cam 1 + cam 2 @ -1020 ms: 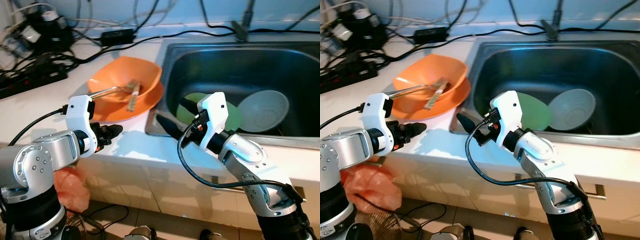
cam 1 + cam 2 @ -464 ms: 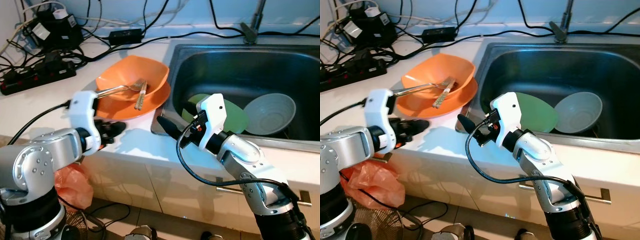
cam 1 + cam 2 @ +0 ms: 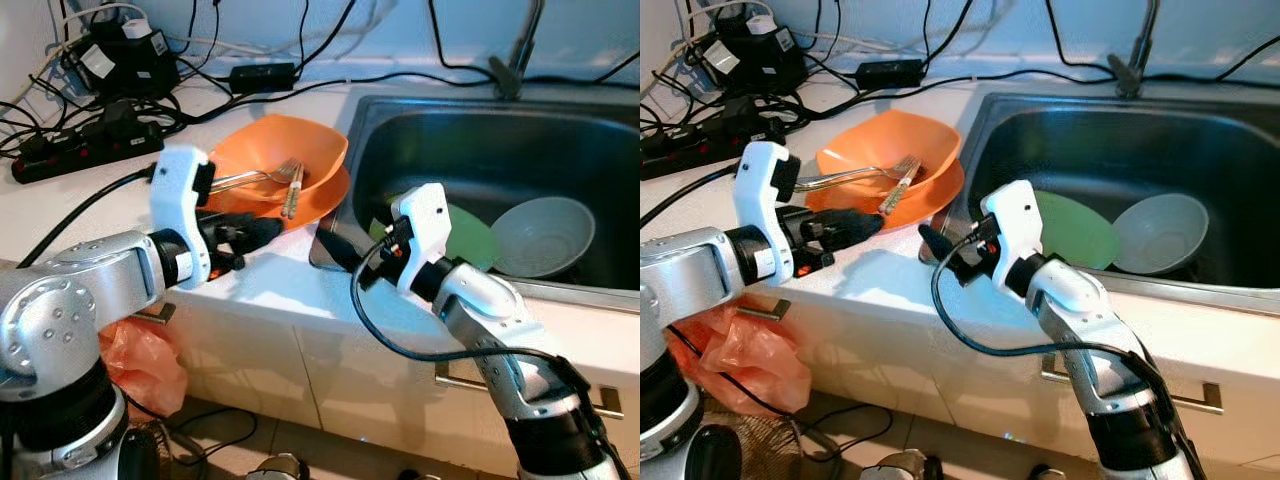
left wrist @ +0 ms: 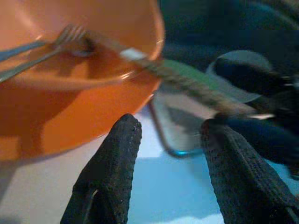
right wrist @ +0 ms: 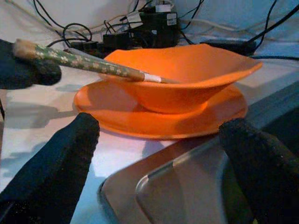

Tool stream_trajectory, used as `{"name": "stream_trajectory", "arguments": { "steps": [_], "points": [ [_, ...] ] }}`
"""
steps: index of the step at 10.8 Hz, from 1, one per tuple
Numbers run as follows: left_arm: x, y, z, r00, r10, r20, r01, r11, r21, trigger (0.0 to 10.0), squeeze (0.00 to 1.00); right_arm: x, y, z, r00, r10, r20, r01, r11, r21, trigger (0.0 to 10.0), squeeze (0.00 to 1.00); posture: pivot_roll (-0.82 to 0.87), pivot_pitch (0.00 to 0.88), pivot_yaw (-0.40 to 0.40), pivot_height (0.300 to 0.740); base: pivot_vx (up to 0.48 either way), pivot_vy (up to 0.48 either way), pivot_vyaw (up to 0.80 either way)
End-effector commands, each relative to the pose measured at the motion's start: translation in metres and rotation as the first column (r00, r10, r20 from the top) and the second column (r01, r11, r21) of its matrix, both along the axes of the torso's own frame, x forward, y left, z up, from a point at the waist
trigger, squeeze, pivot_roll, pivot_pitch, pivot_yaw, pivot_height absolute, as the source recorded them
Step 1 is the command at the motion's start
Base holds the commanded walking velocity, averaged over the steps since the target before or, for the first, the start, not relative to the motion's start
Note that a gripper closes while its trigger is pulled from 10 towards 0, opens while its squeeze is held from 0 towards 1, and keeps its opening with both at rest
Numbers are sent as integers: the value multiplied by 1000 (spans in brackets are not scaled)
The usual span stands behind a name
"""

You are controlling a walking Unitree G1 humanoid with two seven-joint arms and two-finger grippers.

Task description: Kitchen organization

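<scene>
Orange bowl (image 3: 283, 165) nested on its matching plate (image 3: 325, 195) at the sink's (image 3: 400, 120) edge holds a fork (image 3: 255, 176) and chopsticks (image 3: 292, 190), as the left gripper (image 3: 262, 230) and right gripper (image 3: 335, 243), both spread and empty, flank the stack, apparently to lift it.

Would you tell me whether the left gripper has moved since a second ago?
Yes. The left gripper has moved toward the orange bowl, closing the gap.
</scene>
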State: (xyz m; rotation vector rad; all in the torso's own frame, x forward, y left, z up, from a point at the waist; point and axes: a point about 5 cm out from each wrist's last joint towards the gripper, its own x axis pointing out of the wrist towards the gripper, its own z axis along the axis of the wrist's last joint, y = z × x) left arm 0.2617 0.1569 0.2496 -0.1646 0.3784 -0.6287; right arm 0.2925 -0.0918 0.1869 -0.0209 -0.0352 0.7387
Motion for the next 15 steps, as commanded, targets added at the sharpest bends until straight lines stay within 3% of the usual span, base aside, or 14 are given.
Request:
{"name": "stream_trajectory", "arguments": {
  "steps": [1, 5, 6, 7, 9, 10, 12, 14, 15],
  "points": [
    [-4, -1, 4, 999, -40, 32, 40, 999, 8, 10000, 0, 2, -1, 2, 1000, 1, 11, -1, 1000, 4, 10000, 0, 208, 50, 102, 740, 0, 0, 0],
    [-4, 3, -22, 991, -23, 134, 10, 995, 95, 10000, 0, 14, -14, -2, 994, -109, -19, 110, 992, 62, 10000, 0, 197, 42, 82, 740, 0, 0, 0],
    [-2, 3, -31, 979, 6, 203, -27, 994, 102, 10000, 0, 18, -20, -1, 987, -155, -29, 157, 983, 92, 10000, 0, 188, 41, 75, 740, 0, 0, 0],
    [5, 5, -35, 943, 87, 321, -128, 985, 112, 10000, 0, 21, -24, 1, 981, -192, -11, 192, 977, 89, 10000, 0, 180, 39, 75, 740, 0, 0, 0],
    [14, 14, -37, 863, 292, 413, -310, 950, -24, 10000, 0, 27, -34, 2, 968, -250, -16, 251, 964, 88, 10000, 0, 168, 37, 72, 740, 0, 0, 0],
    [17, 16, -34, 825, 359, 436, -349, 931, -107, 10000, 0, 29, -38, 3, 967, -254, -33, 257, 960, 112, 10000, 0, 164, 37, 71, 740, 0, 0, 0],
    [26, 7, -37, 824, 423, 378, -355, 904, -237, 10000, 0, 32, -42, 7, 963, -268, -40, 271, 951, 150, 10000, 0, 152, 40, 70, 740, 0, 0, 0],
    [32, -11, -52, 899, 402, 175, -316, 871, -375, 10000, 0, 32, -41, 9, 964, -264, -40, 267, 950, 164, 10000, 0, 140, 46, 74, 740, 0, 0, 0],
    [32, -22, -60, 939, 338, 65, -270, 842, -467, 10000, 0, 32, -42, 10, 963, -267, -39, 269, 948, 170, 10000, 0, 132, 45, 78, 740, 0, 0, 0]
  ]
}}
